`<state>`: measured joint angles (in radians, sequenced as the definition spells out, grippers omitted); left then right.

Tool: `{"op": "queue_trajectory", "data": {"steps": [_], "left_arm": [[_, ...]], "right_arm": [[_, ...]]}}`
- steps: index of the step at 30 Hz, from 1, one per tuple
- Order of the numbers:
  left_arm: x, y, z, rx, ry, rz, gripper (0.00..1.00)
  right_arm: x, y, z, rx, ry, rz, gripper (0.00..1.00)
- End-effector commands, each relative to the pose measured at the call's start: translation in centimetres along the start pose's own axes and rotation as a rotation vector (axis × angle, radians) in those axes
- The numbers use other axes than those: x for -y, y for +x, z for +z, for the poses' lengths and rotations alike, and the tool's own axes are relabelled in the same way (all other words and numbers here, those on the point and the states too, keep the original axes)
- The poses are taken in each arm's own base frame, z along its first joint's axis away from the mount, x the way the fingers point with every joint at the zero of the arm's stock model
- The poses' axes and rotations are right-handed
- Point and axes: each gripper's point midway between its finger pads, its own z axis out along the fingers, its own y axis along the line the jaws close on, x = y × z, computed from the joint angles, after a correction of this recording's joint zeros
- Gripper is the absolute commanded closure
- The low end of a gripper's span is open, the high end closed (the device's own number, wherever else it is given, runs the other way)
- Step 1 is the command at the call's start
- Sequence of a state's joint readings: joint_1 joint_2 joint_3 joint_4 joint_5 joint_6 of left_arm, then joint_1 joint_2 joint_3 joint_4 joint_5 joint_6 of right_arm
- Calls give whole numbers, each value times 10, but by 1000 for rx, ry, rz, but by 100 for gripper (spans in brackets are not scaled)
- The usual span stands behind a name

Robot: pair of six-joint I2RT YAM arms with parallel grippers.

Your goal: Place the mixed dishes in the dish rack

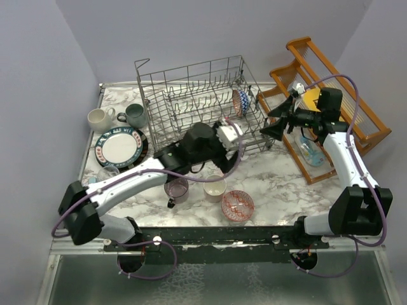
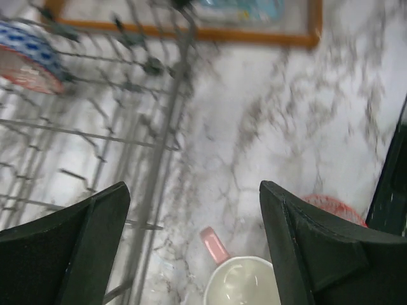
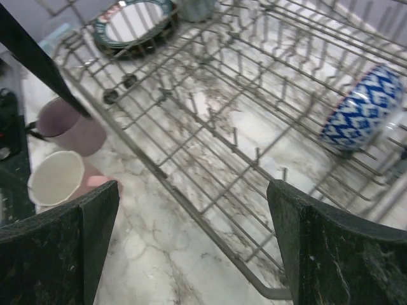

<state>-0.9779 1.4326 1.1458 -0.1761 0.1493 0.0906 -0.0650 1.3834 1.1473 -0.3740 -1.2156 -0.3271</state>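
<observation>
**Left hand** [image 2: 191, 190]: fingers spread wide with nothing between them. You have it hanging over the worktop [image 2: 299, 114], just off the near right corner of the wire rack [image 1: 191, 95].

**Left arm:** reaches from the lower left of the overhead view to its centre, with the wrist tipped downward.

**Cream mug** [image 2: 240, 283]: upright, with a pink handle, at the bottom centre of the left wrist view, under the hand. It is still to be loaded. You would need to lower the hand and close on its wall.

**Red bowl** [image 2: 334, 204], **purple mug** [image 1: 176, 188]: on the worktop near the cream mug.

**Patterned bowl** [image 1: 240, 101]: on edge at the rack's right end, the only dish seen loaded.

**Plate** [image 1: 121, 146], **white mug** [image 1: 98, 117], **grey-green mug** [image 1: 135, 114]: left of the rack, not yet loaded.

**Right hand** [image 1: 270, 127]: wide and empty, between the rack and the wooden rack [image 1: 299, 44].
</observation>
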Motion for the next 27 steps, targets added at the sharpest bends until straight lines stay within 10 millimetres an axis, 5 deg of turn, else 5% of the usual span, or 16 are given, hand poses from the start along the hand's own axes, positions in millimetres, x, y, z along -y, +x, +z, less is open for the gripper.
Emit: {"op": "queue_trajectory", "data": {"steps": [1,7,13,16,20,27], "left_arm": [[-45,-87,-62,435,-142,-153,7],[-104,-99,-149,620,-414,-253,1],[-145,-36,-208,476,-797,-313,1],[-149,-8,-234,418,-921,-332,1],[-146,4,-266,453,-1001,-353,1],[-144,23,-282,446,-1065,-401,1]], "right_arm": [[39,-34,-23,-24,306,-42,0],[65,-71,-53,-17,578,-10,0],[45,-66,-50,-10,522,-6,0],[41,-62,-51,10,540,48,0],[33,-68,-52,40,536,102,0],[36,-69,-58,49,586,89,0]]}}
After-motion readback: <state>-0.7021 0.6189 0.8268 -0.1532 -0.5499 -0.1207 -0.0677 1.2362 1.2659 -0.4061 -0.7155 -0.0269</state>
